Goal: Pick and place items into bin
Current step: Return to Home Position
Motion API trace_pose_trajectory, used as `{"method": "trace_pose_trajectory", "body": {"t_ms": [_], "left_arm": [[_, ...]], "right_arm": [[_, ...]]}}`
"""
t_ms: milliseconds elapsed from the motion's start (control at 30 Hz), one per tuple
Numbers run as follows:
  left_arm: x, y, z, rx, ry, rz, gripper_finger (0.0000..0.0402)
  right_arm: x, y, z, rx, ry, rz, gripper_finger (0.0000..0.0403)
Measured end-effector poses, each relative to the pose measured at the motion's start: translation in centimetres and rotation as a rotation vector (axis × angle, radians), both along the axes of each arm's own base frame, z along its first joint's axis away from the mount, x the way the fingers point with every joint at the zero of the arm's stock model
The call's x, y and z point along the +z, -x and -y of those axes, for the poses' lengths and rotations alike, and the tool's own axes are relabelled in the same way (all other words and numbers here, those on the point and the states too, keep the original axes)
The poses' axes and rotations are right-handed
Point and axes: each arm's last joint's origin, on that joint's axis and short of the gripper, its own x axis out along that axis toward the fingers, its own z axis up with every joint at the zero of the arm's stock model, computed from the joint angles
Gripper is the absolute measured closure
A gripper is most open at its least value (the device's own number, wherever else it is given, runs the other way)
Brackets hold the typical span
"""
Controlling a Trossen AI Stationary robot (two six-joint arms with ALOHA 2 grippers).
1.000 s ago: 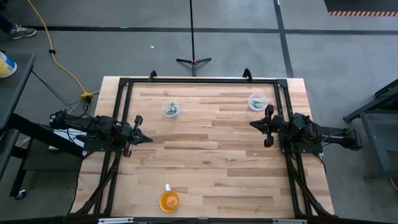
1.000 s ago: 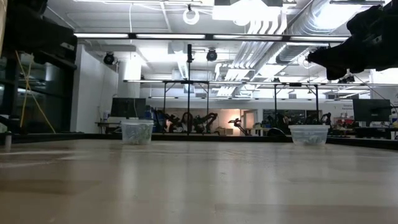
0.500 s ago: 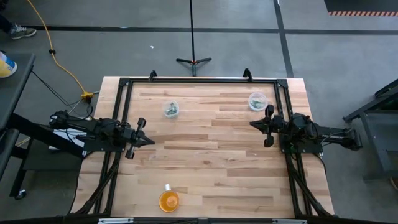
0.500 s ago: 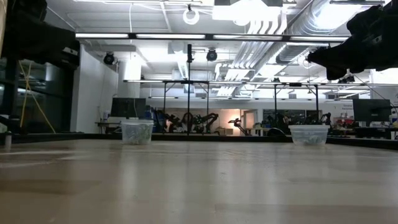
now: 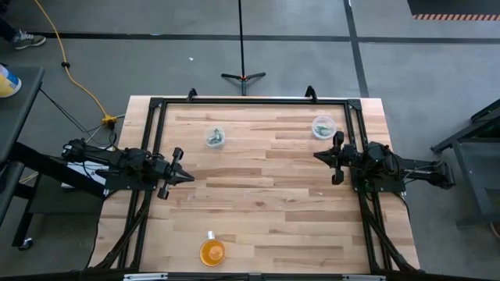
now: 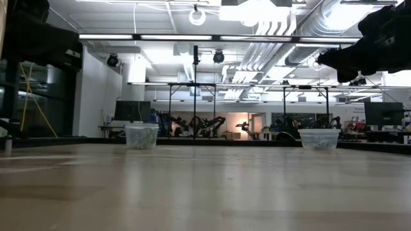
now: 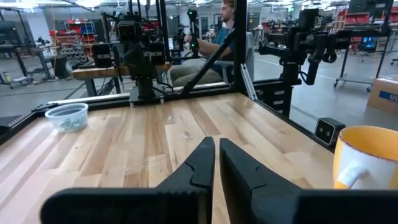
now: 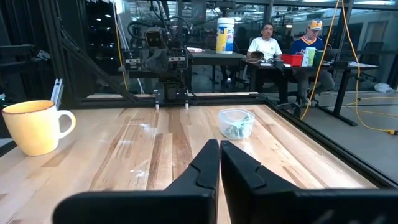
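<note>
Next to nothing legible. On the cardboard box out on the room's floor off the table, seen in the left wrist view, blue print cut off by the picture's edge, only the letters "UL" readable. On the white tub standing on a desk beyond the table in the right wrist view, a blue label, wording too small to make out. Along the far right of the high view, an orange-and-black striped warning band, bearing no words. On the mug, the clear cups and the table frame, no print to be read.
</note>
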Motion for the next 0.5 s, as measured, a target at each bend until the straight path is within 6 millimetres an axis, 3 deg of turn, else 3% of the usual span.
{"method": "trace_pose_trajectory", "body": {"t_ms": [500], "left_arm": [[0.0,0.0,0.0,0.001,-0.001,0.001,0.0339]], "right_arm": [[0.02,0.0,0.0,0.0,0.0,0.0,0.0397]]}}
